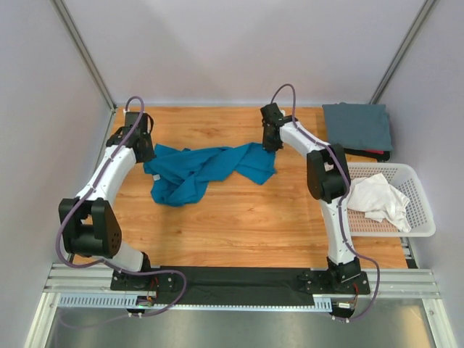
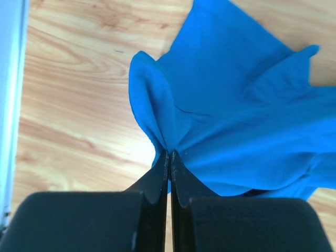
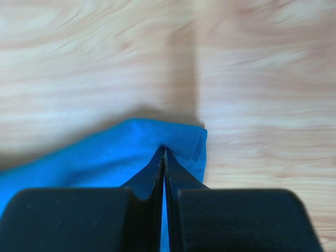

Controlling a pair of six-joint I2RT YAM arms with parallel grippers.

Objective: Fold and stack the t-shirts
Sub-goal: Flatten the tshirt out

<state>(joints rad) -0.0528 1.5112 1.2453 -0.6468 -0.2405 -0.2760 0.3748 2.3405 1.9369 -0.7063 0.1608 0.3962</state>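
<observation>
Fingers [image 2: 155, 181] of the left gripper [image 2: 169, 153] and right gripper [image 3: 164, 151] are pinching shut on the ends of the teal-blue t-shirt [image 1: 199, 170], which is lying crumpled on the table [image 1: 239, 225]. The grey t-shirt [image 1: 357, 127] is sitting folded at the far right corner. The white t-shirt [image 1: 377, 199] is waiting in the basket [image 1: 423, 217], so two look left.

Soft matt cloth teal t-shirt [image 1: 203, 170] on smooth wood-grain table [image 1: 239, 225].

free: bare table [image 1: 239, 232] near side — open run | blocked: basket [image 1: 413, 192] right edge, grey shirt [image 1: 357, 125] far-right corner
</observation>
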